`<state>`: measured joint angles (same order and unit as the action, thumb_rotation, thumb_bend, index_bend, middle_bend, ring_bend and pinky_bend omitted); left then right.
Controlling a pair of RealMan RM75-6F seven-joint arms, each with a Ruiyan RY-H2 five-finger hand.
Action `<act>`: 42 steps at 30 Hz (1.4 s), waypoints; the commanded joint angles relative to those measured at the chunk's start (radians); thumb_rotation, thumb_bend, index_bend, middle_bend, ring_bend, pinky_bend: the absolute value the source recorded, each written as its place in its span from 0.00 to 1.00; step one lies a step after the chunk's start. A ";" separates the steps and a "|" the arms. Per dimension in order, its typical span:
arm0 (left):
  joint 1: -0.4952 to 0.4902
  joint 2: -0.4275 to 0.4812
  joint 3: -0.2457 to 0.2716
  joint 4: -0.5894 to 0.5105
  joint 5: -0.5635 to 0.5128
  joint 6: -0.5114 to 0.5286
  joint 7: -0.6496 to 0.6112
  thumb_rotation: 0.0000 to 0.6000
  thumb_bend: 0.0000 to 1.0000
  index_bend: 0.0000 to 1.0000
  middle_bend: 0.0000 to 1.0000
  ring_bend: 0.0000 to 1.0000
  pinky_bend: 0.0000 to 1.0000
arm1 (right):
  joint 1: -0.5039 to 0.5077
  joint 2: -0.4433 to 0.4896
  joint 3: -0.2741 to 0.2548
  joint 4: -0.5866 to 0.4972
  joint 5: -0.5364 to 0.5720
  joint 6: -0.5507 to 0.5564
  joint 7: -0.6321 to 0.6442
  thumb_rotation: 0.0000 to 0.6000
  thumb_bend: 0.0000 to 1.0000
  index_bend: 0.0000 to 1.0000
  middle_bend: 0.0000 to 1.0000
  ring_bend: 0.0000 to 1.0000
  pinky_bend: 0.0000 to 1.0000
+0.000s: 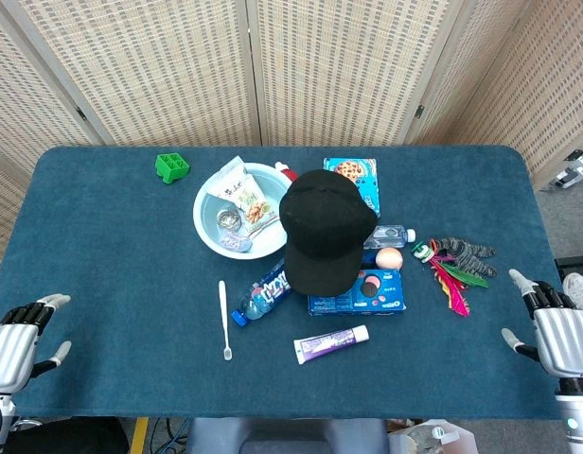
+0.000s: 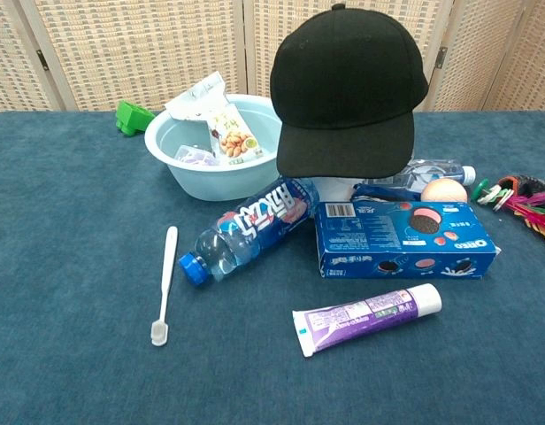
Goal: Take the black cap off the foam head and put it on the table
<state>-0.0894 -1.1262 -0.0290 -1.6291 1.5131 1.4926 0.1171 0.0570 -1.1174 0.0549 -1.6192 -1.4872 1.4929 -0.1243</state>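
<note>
Both hands are seen only in the head view. The left hand is held at the table's near left corner and the right hand at its near right corner; each is spread, nothing is held, and both are kept well apart from the objects in the middle.

The cap is seen on the head at the table's centre, brim toward the robot. The head itself is hidden by the cap in both views, apart from a sliver of white that may be made out under the brim in the chest view.

The chest view shows the cap from the front, towering over an Oreo box, a bottle lying on its side, and a toothpaste tube. A toothbrush is laid to the left, and snack packets are seen inside a basin.

Only the head view shows a second blue box behind the cap. A glove at the right, a green block and feathers are shown more fully there.
</note>
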 commanded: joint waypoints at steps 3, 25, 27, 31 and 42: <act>-0.001 0.000 0.000 0.001 0.006 0.003 -0.004 1.00 0.24 0.24 0.23 0.26 0.25 | 0.000 0.001 0.001 0.000 -0.002 0.002 0.001 1.00 0.19 0.13 0.25 0.19 0.34; -0.192 -0.054 -0.011 0.103 0.236 -0.082 -0.253 1.00 0.24 0.24 0.41 0.47 0.48 | -0.015 0.045 0.018 -0.026 0.002 0.035 -0.013 1.00 0.19 0.13 0.25 0.19 0.34; -0.235 -0.078 -0.016 0.131 0.271 -0.098 -0.287 1.00 0.24 0.24 0.46 0.52 0.58 | -0.018 0.048 0.017 -0.027 0.006 0.035 -0.013 1.00 0.19 0.13 0.25 0.19 0.34; -0.319 -0.135 -0.024 0.198 0.333 -0.123 -0.359 1.00 0.24 0.25 0.57 0.64 0.78 | -0.024 0.052 0.016 -0.031 0.009 0.039 -0.012 1.00 0.19 0.13 0.24 0.19 0.34; -0.518 -0.361 -0.046 0.419 0.413 -0.151 -0.451 1.00 0.23 0.25 0.86 0.95 1.00 | -0.043 0.058 0.009 -0.030 0.022 0.047 -0.007 1.00 0.19 0.13 0.23 0.19 0.34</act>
<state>-0.5726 -1.4429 -0.0678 -1.2510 1.9076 1.3341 -0.3118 0.0135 -1.0599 0.0644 -1.6488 -1.4655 1.5403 -0.1316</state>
